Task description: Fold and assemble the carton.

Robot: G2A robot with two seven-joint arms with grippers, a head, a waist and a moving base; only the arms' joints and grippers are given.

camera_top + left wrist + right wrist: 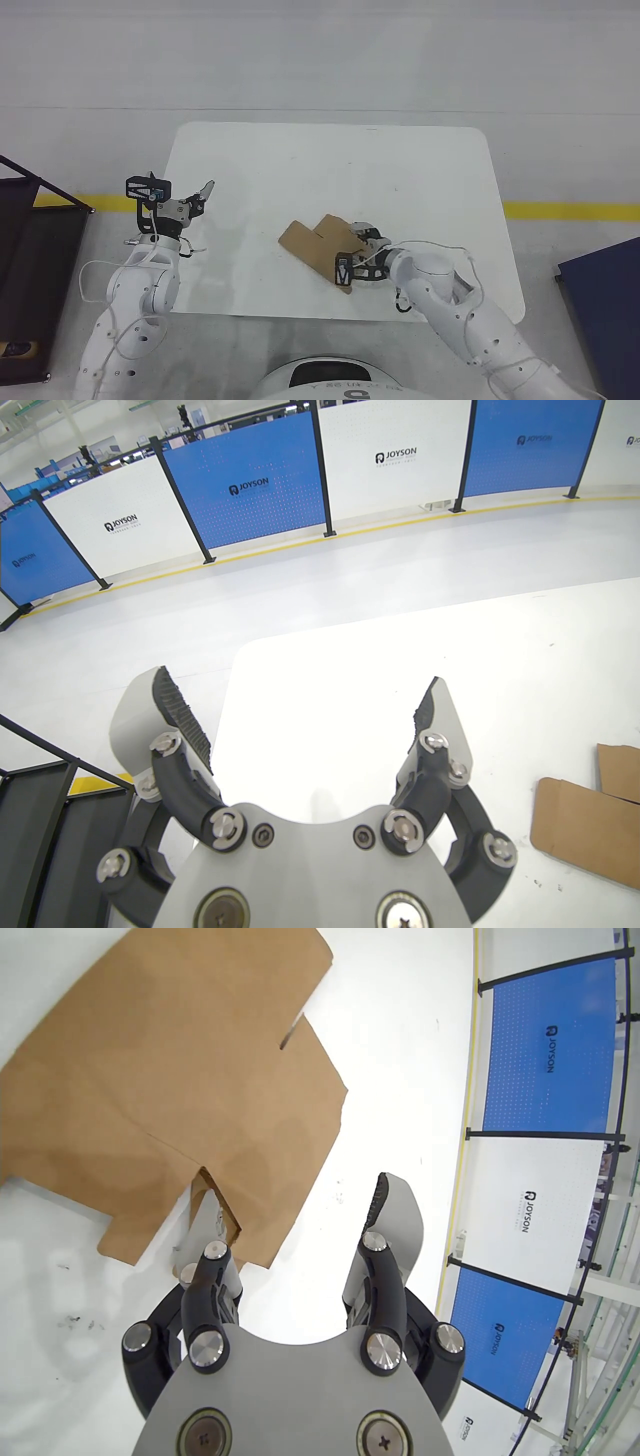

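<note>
Lying on worktop: the carton (315, 240) (575, 825) (175, 1078), a flat, unfolded piece of brown cardboard with its flaps spread, about midway across, on the near half of the white worktop (300, 160).
Right claw: the right claw (360, 242) (295, 1193) is at the carton's right edge, spread wide and gripping nothing. One finger (207, 1223) seems tucked beneath a flap's edge, though the cardboard hides its tip. The other stands over bare worktop, clear of the cardboard.
Left claw: the left claw (200, 192) (299, 677) is by the worktop's left edge, well apart from the carton, gaping wide and empty.
</note>
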